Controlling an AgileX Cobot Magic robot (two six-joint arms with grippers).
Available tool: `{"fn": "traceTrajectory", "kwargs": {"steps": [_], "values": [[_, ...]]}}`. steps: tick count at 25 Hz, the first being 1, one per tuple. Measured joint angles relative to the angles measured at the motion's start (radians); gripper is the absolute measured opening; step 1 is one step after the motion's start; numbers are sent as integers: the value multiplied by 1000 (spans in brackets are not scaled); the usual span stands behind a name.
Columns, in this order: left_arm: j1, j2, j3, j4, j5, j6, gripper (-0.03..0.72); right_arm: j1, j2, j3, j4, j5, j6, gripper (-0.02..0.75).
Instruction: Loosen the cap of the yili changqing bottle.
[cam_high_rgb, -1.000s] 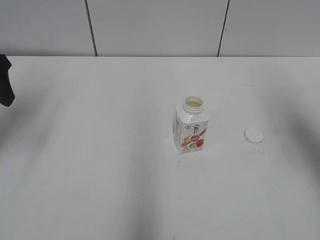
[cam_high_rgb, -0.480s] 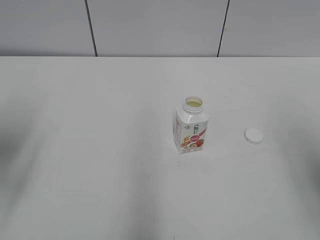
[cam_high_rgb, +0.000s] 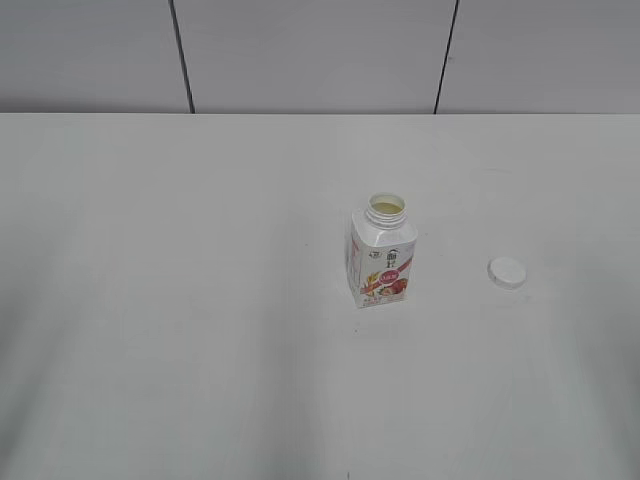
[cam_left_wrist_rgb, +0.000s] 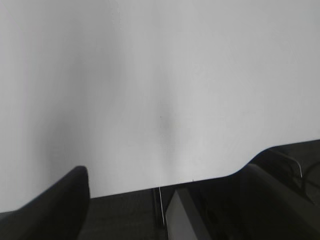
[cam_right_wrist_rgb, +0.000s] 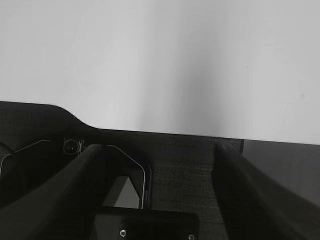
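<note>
The yili changqing bottle (cam_high_rgb: 383, 255) stands upright on the white counter (cam_high_rgb: 180, 300), its threaded neck bare and a pale liquid showing in the mouth. The cap (cam_high_rgb: 507, 272) lies flat on the counter, well apart from the bottle on its right and slightly nearer the camera. With the cap fully off and set aside, I judge the loosening done, indeed carried past loosening to removal; the cap was probably put down clear of the bottle so that neither would be knocked. No arm shows in the exterior view. The left wrist view shows the left tool (cam_left_wrist_rgb: 165, 220) with its two dark fingers (cam_left_wrist_rgb: 55, 205) spread wide at the lower corners of the frame, parted and empty, over the counter's near edge and away from the bottle. The right wrist view shows the right tool (cam_right_wrist_rgb: 160, 200) likewise spread, holding nothing, above the counter's edge and the dark base beyond it; both seem parked away from the work. Compared with a second ago, a dark part of an arm that stood at the far left edge, well to the bottle's left, has gone from sight, while the bottle and cap have not moved.
</note>
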Motion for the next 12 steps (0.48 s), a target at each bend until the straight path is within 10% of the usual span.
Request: {"fn": "traceTrajectory", "kwargs": {"steps": [12], "values": [[0,-385,43,0,14,-16,562,0,-189,21,0,5,7,532]]}}
